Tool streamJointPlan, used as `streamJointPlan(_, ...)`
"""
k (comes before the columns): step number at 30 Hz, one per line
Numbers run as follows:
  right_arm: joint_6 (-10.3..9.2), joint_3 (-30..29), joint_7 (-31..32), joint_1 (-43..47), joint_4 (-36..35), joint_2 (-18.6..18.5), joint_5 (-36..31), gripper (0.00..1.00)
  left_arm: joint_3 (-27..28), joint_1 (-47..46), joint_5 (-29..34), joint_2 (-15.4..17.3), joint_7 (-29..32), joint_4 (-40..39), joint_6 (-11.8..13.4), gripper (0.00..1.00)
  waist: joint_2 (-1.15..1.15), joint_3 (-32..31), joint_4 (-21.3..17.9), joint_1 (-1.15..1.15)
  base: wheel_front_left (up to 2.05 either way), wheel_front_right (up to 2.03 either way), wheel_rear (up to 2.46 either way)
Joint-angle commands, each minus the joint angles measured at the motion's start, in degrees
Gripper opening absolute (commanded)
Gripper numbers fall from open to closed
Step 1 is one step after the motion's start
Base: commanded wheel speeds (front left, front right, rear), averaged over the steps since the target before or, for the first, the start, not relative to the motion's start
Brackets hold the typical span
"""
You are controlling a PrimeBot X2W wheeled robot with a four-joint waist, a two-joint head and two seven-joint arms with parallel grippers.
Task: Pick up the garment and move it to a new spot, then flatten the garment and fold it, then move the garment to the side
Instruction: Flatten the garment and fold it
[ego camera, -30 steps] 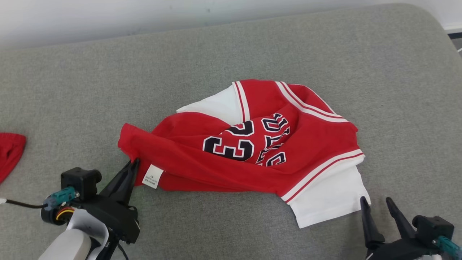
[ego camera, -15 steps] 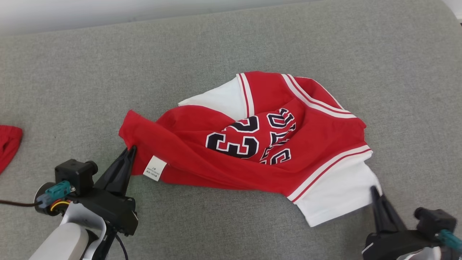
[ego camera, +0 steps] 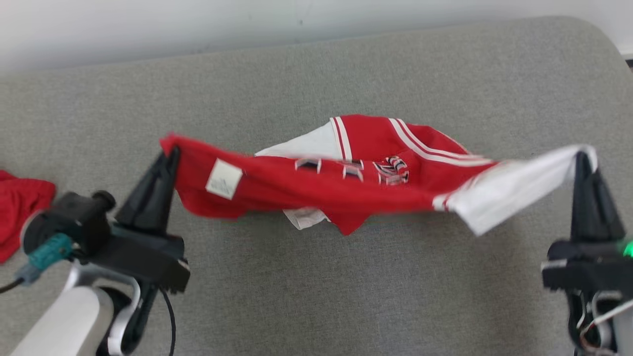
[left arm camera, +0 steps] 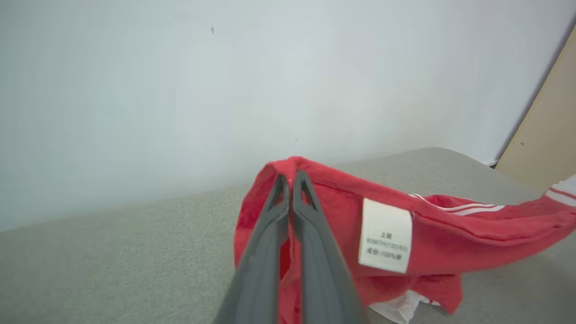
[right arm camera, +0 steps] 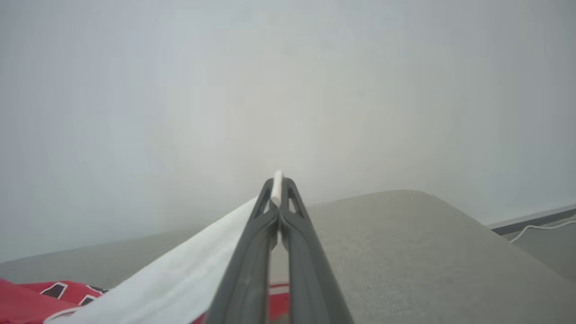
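Mid-air, the garment (ego camera: 316, 183), a red jersey with white sleeves and striped trim, hangs stretched between both arms above the grey surface (ego camera: 346, 296). Its middle sags and the dark numerals are creased into the fold; whether the lowest folds touch the surface cannot be told. A white tag (ego camera: 223, 179) faces up near the left end, its print readable in the left wrist view (left arm camera: 386, 236).

The left fingers (ego camera: 168, 160) are pinched tight on the red corner, cloth bunched over their tips (left arm camera: 282, 189). The right fingers (ego camera: 584, 168) are closed on the edge of a white sleeve, which shows as a thin strip between their tips (right arm camera: 270, 218) and runs down to the left.

A green light (ego camera: 628, 248) glows on the right arm's mount. Another red cloth (ego camera: 20, 207) lies at the surface's left edge, well apart. A pale wall (ego camera: 198, 24) stands behind.
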Motion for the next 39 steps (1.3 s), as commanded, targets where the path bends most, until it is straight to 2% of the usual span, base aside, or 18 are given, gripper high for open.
streamJointPlan(1, -0.02, 0.08, 0.05, -2.70, -1.11, -0.82, -0.25, 0.00, 0.89, -1.20, 0.77, -0.34, -0.62, -1.08, 1.14, 0.00, 0.00, -1.50, 0.51, 0.00, 0.00, 0.00, 0.00)
streamJointPlan(6, -0.02, 1.11, 0.73, -9.63, -3.31, -1.98, -1.09, 0.00, 2.98, -5.03, 2.24, -1.82, -2.98, -3.35, 3.29, 0.00, 0.00, -3.84, 1.00, 0.00, 0.00, 0.00, 0.00)
streamJointPlan(17, -0.02, 1.35, 2.88, -22.75, -6.68, -3.98, -2.44, 0.00, 4.19, -13.30, 4.71, -2.67, -3.62, -7.45, 4.30, 0.00, 0.00, -7.83, 1.70, 0.00, 0.00, 0.00, 0.00)
streamJointPlan(29, -0.02, 1.73, 6.84, -30.93, -8.62, -5.04, -1.18, 0.00, 3.16, -16.43, 5.48, -1.63, 2.51, -12.34, 5.66, 0.00, 0.00, -7.76, 2.00, 0.00, 0.00, 0.00, 0.00)
streamJointPlan(33, -0.02, 2.95, 6.91, -33.19, -4.61, -5.20, 0.40, 0.00, 2.05, -17.69, 2.56, -2.66, 4.98, -8.18, 4.05, 0.00, 0.00, -6.00, 2.09, 0.00, 0.00, 0.00, 0.00)
streamJointPlan(34, -0.02, 3.66, 6.58, -35.53, -1.23, -5.81, 0.85, 0.00, 1.66, -19.60, 1.02, -3.17, 5.66, -4.26, 2.47, 0.00, 0.00, -4.95, 2.29, 0.00, 0.00, 0.00, 0.00)
streamJointPlan(39, -0.02, 7.73, 4.32, -45.16, 9.15, -6.30, 2.97, 0.00, 1.25, -28.51, -0.67, -5.86, 4.77, 8.27, -1.99, 0.00, 0.00, -1.73, 2.82, 0.00, 0.00, 0.00, 0.00)
